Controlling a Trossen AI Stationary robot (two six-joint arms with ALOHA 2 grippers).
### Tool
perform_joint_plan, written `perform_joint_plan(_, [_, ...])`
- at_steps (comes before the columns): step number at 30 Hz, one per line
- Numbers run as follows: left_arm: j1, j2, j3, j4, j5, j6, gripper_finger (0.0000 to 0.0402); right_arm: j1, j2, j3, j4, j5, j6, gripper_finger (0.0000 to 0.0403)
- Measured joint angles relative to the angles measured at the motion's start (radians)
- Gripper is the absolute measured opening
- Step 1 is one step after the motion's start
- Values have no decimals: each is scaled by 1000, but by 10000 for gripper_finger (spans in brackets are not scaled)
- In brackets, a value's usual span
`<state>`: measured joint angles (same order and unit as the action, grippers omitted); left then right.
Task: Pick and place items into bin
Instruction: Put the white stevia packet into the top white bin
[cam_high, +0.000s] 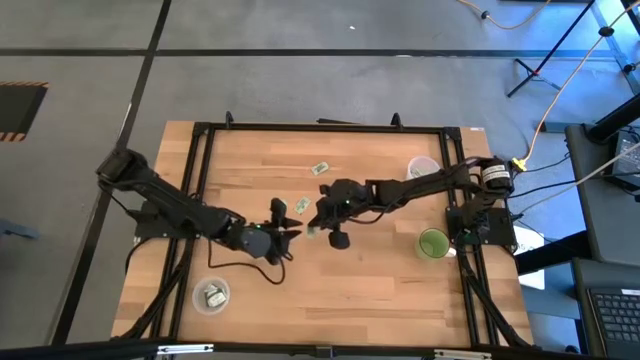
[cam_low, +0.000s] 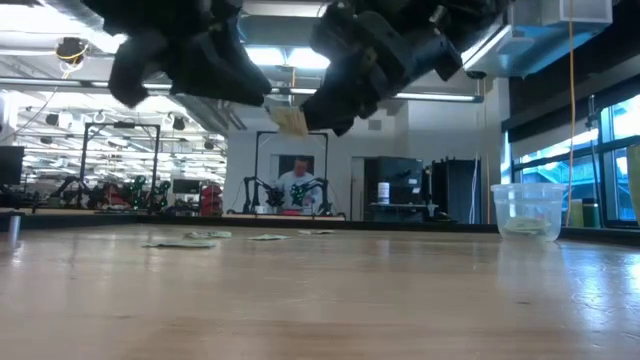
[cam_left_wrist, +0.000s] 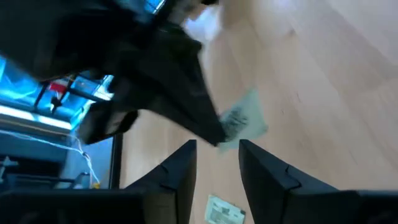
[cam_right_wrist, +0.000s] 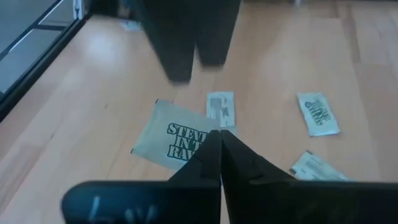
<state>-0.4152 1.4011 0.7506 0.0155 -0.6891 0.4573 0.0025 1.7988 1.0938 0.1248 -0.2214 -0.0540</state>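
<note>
Mid-air above the pale wooden desk (cam_high: 380, 290), your right hand (cam_right_wrist: 219, 134) has its two dark fingers pressed together on one edge of a pale green, flat paper sweetener packet with dark lettering (cam_right_wrist: 174, 140), while your left hand (cam_left_wrist: 217, 149) faces it at close quarters with its fingers spread and nothing between them. The packet hangs clear of the desk, between the two hands, near the middle of the work area. The grip looks the weakest point: only a margin of the paper seems to be caught, so a quick swing or a knock could flip the packet loose and drop it among the pale green and white packets (cam_right_wrist: 318, 114) lying scattered below. The hands are nearly touching, so a collision is the second risk if you move either one before the other has backed away; the spread left fingers could also snag the packet's free end and pull it out. The shallow clear plastic tub (cam_high: 198, 300), with a few packets already in it, sits at the near left corner, well apart from the right hand and beyond the left arm, so a direct carry would likely cross that arm. A green cup (cam_high: 433, 243) and a clear cup (cam_high: 423, 168) stand close by the right arm's side.
</note>
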Motion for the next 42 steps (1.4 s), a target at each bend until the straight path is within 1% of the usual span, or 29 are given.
perform_joint_plan(5, [-1, 49, 0, 12, -7, 46, 116, -1, 0, 35, -55, 0, -4, 0])
perform_joint_plan(10, [-1, 79, 0, 21, -70, 60, 116, 0, 0, 53, -53, 0, -7, 0])
perform_joint_plan(12, [-1, 86, 0, 34, -79, 73, 116, 0, 0, 53, -52, 0, -7, 0])
perform_joint_plan(18, [-1, 88, 0, 101, -75, 114, 116, 0, 0, 54, -51, 0, -7, 0])
perform_joint_plan(22, [-1, 88, 0, 134, -18, 149, 115, 0, 0, 54, -50, 0, -7, 0])
perform_joint_plan(25, [-1, 88, 0, 140, 12, 152, 101, 0, 0, 54, -50, 0, -7, 0])
perform_joint_plan(27, [-1, 88, 0, 139, 12, 152, 84, 0, 0, 54, -49, 0, -7, 0])
perform_joint_plan(32, [-1, 88, 0, 140, 11, 152, 17, 0, 0, 54, -48, 0, -44, 0])
perform_joint_plan(33, [-1, 88, 0, 140, 11, 151, 10, 0, 0, 54, -48, 0, -55, 0])
perform_joint_plan(37, [-1, 88, 0, 141, 11, 140, 6, 0, 0, 54, -49, 0, -101, 10])
perform_joint_plan(42, [-1, 88, 0, 143, 10, 64, 5, 1, -5, 55, -58, 23, -218, 32])
